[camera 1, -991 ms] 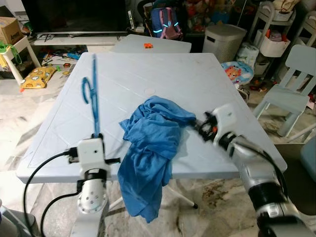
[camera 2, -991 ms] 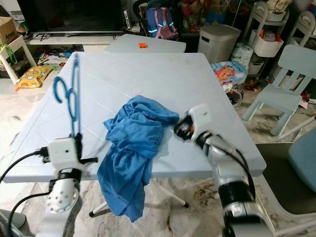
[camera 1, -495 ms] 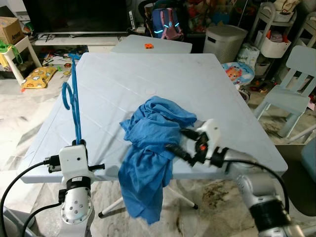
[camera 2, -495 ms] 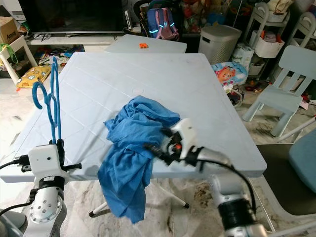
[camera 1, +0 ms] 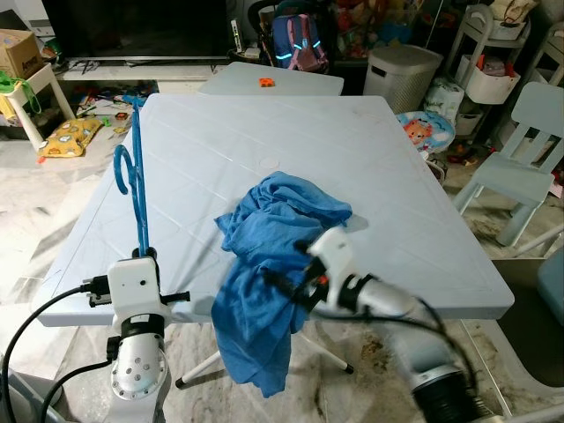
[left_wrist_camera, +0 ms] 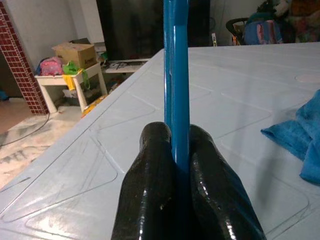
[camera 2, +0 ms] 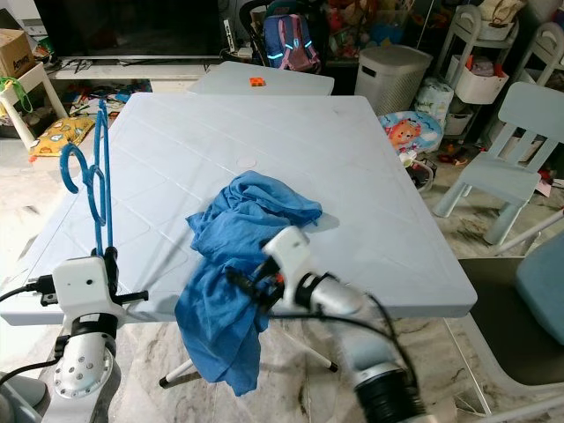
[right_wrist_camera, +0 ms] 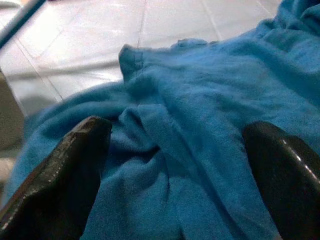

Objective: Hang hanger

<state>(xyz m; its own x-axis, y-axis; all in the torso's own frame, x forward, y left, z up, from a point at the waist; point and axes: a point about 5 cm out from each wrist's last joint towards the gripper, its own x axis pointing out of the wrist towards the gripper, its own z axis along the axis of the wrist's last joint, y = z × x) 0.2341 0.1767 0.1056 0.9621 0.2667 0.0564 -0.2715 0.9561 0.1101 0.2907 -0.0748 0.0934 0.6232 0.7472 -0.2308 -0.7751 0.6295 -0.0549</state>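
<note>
A crumpled blue garment (camera 1: 278, 231) lies on the pale blue table (camera 1: 264, 123) and droops over its front edge. My right gripper (camera 1: 280, 286) is open at that hanging part, its black fingers (right_wrist_camera: 62, 177) spread wide with blue fabric (right_wrist_camera: 200, 100) between them. My left gripper (camera 1: 142, 256) sits at the table's front left edge, shut on the bottom bar of a blue hanger (camera 1: 132, 172) that stands upright with its hook on the left. The left wrist view has both fingers (left_wrist_camera: 155, 165) pinched on the hanger bar (left_wrist_camera: 176, 75).
A small second table (camera 1: 269, 79) with an orange object (camera 1: 263, 82) stands behind. A pale blue child's chair (camera 1: 524, 145) and a grey basket (camera 1: 401, 72) are at the right. Toys, a backpack (camera 1: 297, 40) and a TV fill the back. Marble floor lies below.
My right gripper has swung left from the table's right front onto the draped garment. My left arm carried the upright hanger a little to the left, then held still.
</note>
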